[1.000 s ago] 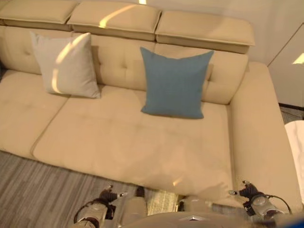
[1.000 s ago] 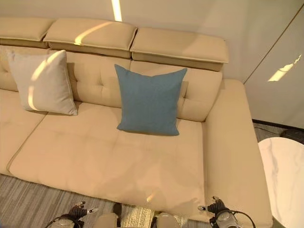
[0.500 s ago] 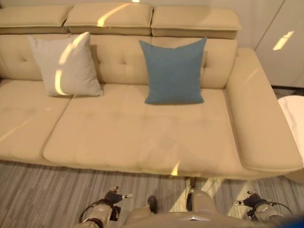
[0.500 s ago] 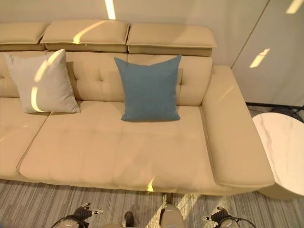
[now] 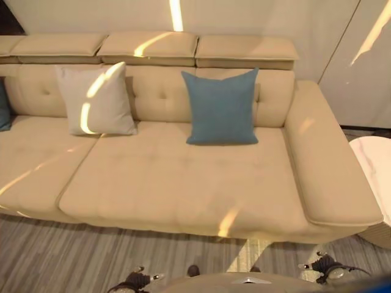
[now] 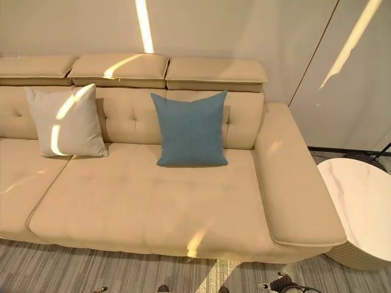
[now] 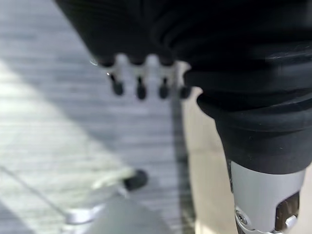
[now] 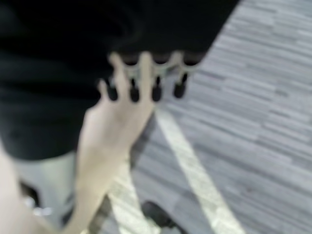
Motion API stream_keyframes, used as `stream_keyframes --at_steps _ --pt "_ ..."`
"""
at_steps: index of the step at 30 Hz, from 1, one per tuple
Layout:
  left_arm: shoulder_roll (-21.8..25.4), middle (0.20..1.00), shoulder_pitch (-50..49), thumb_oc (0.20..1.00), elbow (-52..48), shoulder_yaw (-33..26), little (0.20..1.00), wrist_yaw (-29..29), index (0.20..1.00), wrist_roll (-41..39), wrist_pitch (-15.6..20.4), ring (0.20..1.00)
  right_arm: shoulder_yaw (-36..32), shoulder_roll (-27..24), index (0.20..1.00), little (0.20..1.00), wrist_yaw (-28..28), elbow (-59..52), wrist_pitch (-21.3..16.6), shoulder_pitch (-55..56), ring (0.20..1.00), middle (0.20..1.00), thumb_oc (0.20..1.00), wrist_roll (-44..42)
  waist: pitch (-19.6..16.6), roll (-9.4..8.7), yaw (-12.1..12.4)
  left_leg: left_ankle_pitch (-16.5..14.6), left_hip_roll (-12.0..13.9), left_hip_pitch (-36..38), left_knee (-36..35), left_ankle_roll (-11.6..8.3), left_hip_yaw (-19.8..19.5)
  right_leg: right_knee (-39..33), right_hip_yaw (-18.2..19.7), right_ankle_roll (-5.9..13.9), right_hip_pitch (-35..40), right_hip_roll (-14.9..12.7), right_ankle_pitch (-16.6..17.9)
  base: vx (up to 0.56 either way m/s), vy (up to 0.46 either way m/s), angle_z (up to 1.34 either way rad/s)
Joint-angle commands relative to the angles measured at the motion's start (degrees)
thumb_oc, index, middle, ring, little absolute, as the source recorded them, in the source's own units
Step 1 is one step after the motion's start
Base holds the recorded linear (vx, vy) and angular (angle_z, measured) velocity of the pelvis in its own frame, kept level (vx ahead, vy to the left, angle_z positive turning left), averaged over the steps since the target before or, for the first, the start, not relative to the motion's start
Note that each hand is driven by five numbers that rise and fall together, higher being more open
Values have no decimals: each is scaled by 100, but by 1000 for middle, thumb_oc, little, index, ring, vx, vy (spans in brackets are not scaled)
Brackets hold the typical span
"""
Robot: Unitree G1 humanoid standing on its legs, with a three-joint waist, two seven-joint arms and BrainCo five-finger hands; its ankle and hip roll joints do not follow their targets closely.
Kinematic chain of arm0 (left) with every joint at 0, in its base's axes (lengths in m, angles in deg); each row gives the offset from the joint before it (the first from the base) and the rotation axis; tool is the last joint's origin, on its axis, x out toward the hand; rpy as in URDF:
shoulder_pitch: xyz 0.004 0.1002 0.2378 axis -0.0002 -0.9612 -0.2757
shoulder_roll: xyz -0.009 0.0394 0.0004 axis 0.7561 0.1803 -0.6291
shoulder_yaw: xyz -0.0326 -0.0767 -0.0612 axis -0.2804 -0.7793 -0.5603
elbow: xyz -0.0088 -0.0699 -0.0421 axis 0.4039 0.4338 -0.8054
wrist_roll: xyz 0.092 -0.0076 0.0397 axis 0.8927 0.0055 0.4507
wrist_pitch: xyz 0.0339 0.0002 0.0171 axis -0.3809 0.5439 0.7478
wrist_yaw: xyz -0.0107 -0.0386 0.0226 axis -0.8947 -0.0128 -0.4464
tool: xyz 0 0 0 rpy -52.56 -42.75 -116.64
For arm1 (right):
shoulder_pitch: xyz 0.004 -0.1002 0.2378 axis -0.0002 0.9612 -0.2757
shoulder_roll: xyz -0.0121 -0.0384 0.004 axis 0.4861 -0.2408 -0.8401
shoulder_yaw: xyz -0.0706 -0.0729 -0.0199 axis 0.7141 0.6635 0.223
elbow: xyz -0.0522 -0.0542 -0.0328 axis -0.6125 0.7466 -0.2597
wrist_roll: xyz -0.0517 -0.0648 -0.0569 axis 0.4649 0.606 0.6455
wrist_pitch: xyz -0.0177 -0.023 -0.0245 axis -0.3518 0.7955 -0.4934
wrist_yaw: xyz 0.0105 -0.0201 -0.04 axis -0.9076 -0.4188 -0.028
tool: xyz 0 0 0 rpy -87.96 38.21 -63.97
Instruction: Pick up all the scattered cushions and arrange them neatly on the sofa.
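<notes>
Camera viewpoint has pulled back since the earlier frame; both cushions keep their places. Blue cushion (image 5: pixel 222 107) and beige cushion (image 5: pixel 96 100) lean upright against the sofa (image 5: pixel 183 183) backrest, well apart. Left hand (image 7: pixel 141 78) and right hand (image 8: pixel 146 78) hang released, grasping nothing, over the floor (image 5: pixel 49 256).

Sunlit streaks cross a pale wall (image 6: pixel 232 30), grey striped floor (image 5: pixel 55 256) and the beige sofa.
</notes>
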Motion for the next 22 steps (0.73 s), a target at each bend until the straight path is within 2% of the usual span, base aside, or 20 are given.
stream_keyframes --at_steps 1,22 --pt "263 1000 287 1000 186 -204 1000 -34 1000 56 67 1000 28 0 1000 1000 85 190 -59 -167 1000 1000 1000 -76 120 -421 15 -377 -148 170 41 -348 -78 -1216 -104 436 409 -64 823 -3 -35 1" --pt "198 1000 253 1000 244 -220 1000 -35 1000 18 36 1000 -10 -26 1000 1000 152 368 -20 -96 1000 1000 1000 13 75 -367 2 -273 -50 548 -218 -432 94 -1216 -259 390 700 14 692 0 -11 2"
